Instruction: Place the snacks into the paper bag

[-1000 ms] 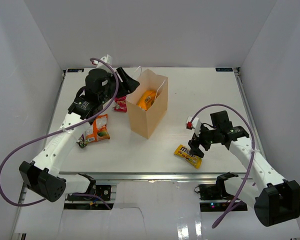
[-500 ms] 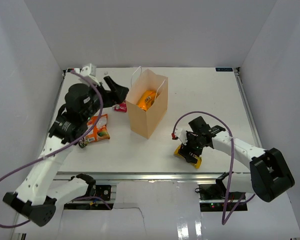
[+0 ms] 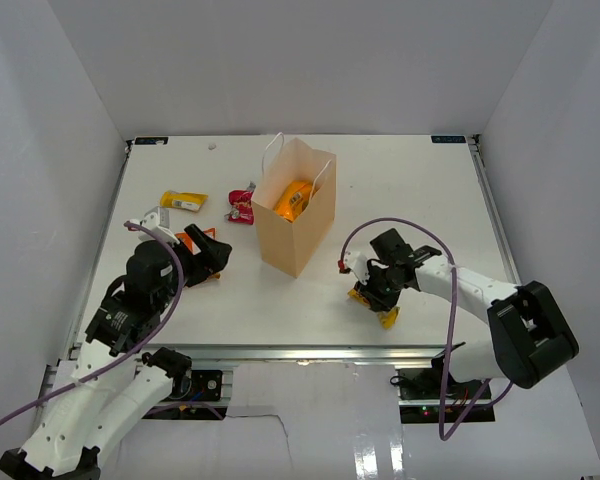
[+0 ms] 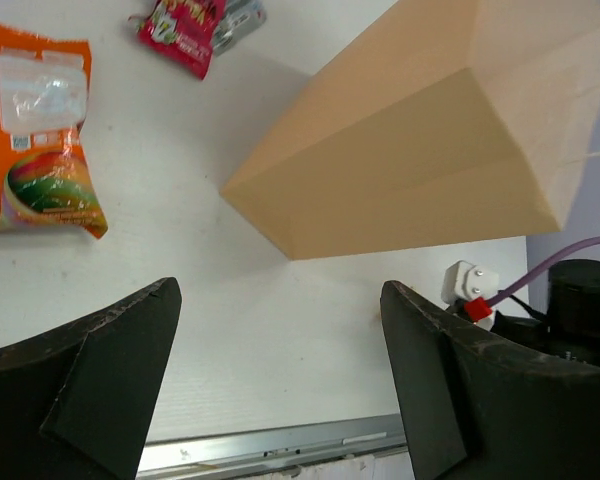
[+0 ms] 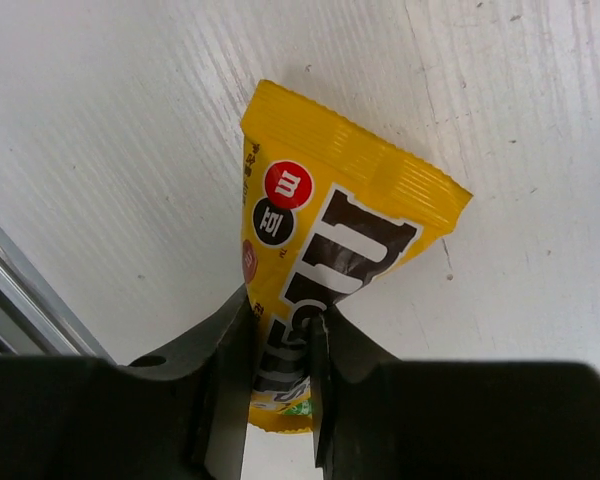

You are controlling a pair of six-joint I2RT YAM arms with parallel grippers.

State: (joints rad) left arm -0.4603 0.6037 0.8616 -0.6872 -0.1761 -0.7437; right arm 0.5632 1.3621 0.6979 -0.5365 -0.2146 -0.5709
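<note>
White wood-grain table [image 3: 410,190], white walls [image 3: 310,60], left hand [image 4: 278,300] spread, right hand [image 5: 280,320] pinching yellow M&M's pack [image 5: 340,220]

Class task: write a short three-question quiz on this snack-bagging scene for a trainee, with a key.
1. True or false: the right tool is shut on the yellow M&M's pack.
2. What lies inside the paper bag? A: an orange packet. B: a blue can. C: a green bottle.
3. Fill in: the left tool stands ____, holding nothing.
Key: 1 true; 2 A; 3 open.
</note>
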